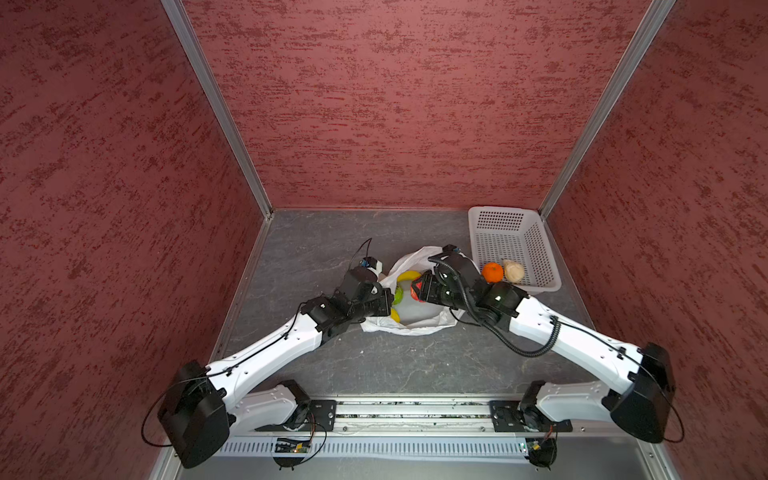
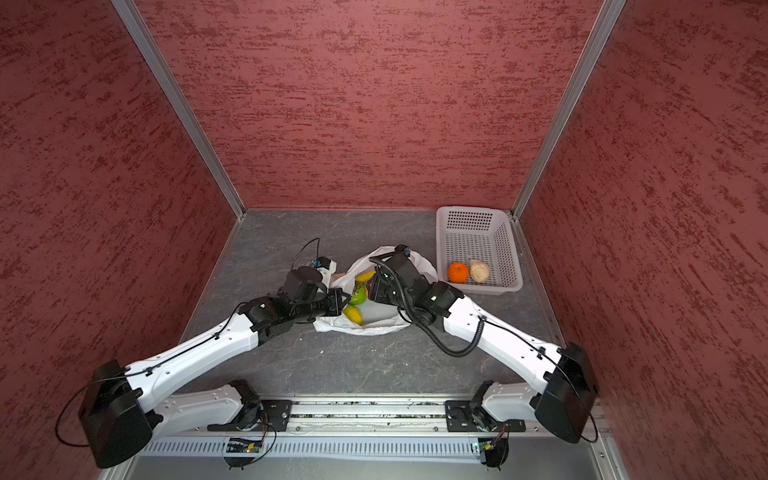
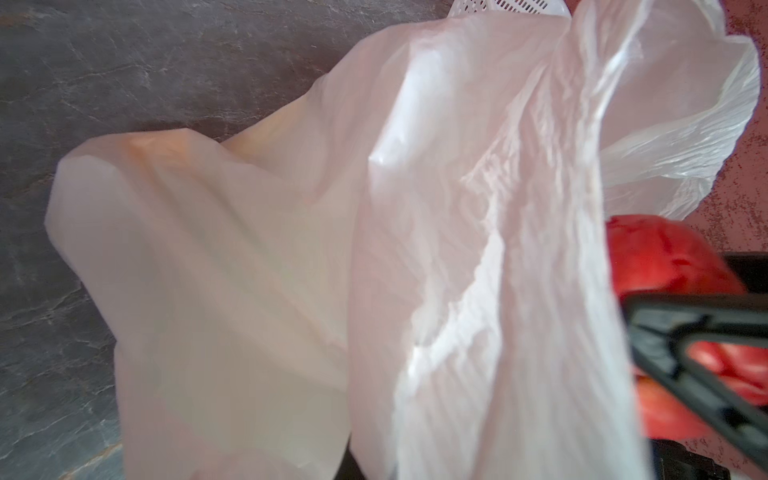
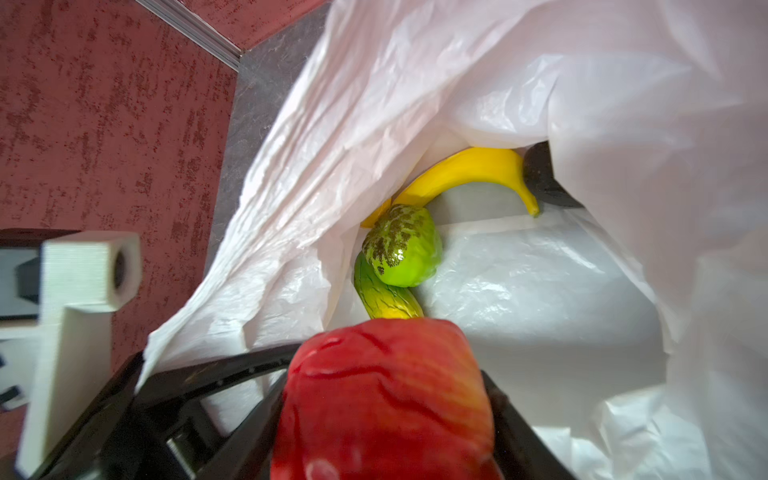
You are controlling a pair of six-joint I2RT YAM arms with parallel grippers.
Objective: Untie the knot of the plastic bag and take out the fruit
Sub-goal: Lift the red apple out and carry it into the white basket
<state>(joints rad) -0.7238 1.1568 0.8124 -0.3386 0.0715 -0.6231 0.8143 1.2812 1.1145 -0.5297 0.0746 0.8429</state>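
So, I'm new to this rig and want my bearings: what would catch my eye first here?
First, the glossy red fruit clamped in the right gripper over the open plastic bag at the middle of the table. Next, the left gripper pinching the bag's left edge, with a banana and green apple inside. Then the white basket at the far right, holding an orange ball and a beige round piece.

Plastic bag, white basket on grey tabletop
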